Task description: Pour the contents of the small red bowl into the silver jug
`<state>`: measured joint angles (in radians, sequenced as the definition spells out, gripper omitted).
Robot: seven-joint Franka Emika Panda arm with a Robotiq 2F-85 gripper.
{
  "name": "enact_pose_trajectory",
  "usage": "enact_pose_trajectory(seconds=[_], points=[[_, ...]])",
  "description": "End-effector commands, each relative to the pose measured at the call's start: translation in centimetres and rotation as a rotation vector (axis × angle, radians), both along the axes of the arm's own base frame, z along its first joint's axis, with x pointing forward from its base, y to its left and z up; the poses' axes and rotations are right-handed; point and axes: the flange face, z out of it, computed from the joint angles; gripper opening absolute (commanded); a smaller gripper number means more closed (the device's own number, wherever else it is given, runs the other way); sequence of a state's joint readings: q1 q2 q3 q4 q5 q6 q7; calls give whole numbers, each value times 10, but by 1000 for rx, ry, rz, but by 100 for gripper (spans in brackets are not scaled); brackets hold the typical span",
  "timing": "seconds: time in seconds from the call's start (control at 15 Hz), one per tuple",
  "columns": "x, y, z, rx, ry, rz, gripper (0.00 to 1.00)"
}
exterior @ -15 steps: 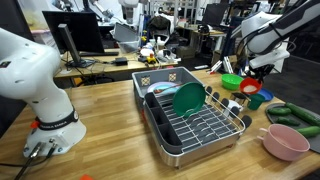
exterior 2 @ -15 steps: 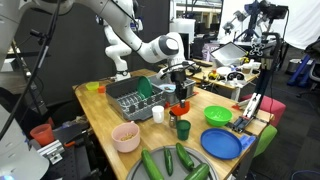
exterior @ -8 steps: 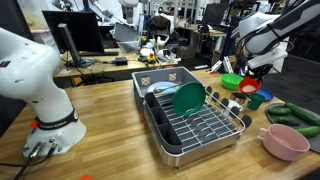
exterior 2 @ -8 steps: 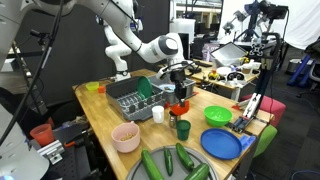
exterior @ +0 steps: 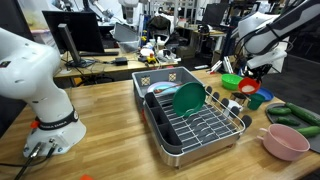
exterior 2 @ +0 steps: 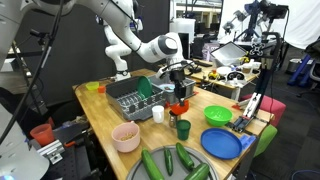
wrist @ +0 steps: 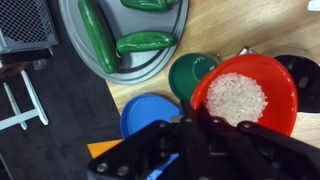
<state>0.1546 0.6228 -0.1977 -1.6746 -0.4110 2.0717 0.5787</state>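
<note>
The small red bowl [wrist: 245, 95] is filled with white grains and held tilted. My gripper [wrist: 205, 125] is shut on its near rim. In both exterior views the gripper [exterior 2: 180, 96] [exterior: 250, 87] hangs low over the wooden table with the red bowl [exterior 2: 180, 106] [exterior: 249, 85] under it. A small silver jug [exterior 2: 174, 114] stands on the table beside the dish rack, just under the bowl. It also shows in an exterior view [exterior: 234, 104].
A dark green cup [wrist: 190, 72] [exterior 2: 183, 128] stands right beside the red bowl. Nearby are a blue plate [wrist: 150, 112] [exterior 2: 221, 144], a tray of cucumbers [wrist: 120, 40], a green bowl [exterior 2: 217, 115], a pink cup [exterior 2: 126, 137] and the dish rack [exterior: 190, 115].
</note>
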Motion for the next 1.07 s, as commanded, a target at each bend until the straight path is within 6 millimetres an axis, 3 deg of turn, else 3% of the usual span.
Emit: enact_pose_trajectory(seconds=[0.0, 0.6, 1.0], points=[[0, 4, 1, -40, 1, 9, 2], [-4, 30, -4, -208, -36, 63, 2], [-9, 34, -14, -281, -43, 72, 2]])
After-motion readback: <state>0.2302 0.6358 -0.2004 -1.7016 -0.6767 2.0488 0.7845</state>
